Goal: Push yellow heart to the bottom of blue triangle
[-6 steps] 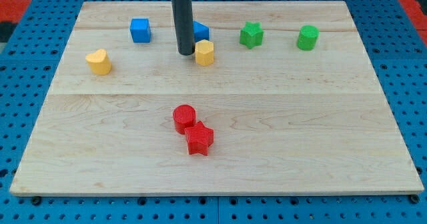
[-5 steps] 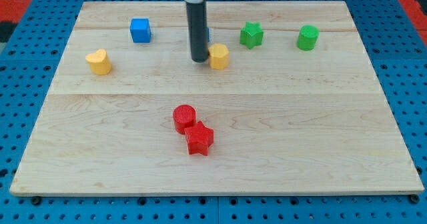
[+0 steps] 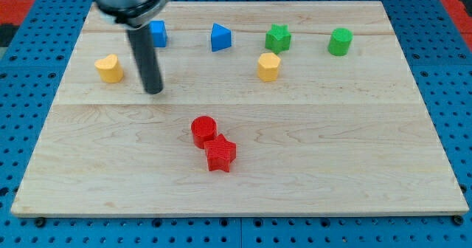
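Observation:
The yellow heart (image 3: 109,69) lies at the view's left on the wooden board (image 3: 236,174). The blue triangle (image 3: 220,38) sits near the view's top, left of centre. My tip (image 3: 154,91) rests on the board just right of the yellow heart and a little lower, apart from it, and well to the lower left of the blue triangle. The rod rises toward the view's top and partly covers the blue cube (image 3: 157,32).
A yellow hexagon block (image 3: 268,66) lies to the lower right of the blue triangle. A green star (image 3: 278,38) and a green cylinder (image 3: 340,41) stand at the top right. A red cylinder (image 3: 203,130) touches a red star (image 3: 220,153) below centre.
My tip pushed the yellow hexagon block to the right, then swung far left and down to beside the yellow heart. The blue triangle is uncovered now.

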Motion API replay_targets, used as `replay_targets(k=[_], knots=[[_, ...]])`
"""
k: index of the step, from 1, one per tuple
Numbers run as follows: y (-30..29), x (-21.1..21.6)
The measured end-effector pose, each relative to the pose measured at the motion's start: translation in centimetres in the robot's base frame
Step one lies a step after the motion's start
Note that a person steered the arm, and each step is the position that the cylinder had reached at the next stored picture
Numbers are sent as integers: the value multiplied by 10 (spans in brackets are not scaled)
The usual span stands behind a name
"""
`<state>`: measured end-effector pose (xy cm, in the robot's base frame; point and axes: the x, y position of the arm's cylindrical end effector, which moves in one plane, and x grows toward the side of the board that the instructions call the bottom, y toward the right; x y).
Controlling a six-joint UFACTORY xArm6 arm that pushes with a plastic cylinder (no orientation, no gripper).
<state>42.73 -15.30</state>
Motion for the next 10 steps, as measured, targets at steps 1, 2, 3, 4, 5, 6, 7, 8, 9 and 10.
replay_targets(k=[1, 2, 3, 4, 5, 6, 7, 8, 9, 10], knots=[[-48, 0], [-83, -34], [-82, -51], [-73, -51], [-97, -81], [-92, -75], [-76, -77], [-65, -88], [-59, -97], [-55, -106]])
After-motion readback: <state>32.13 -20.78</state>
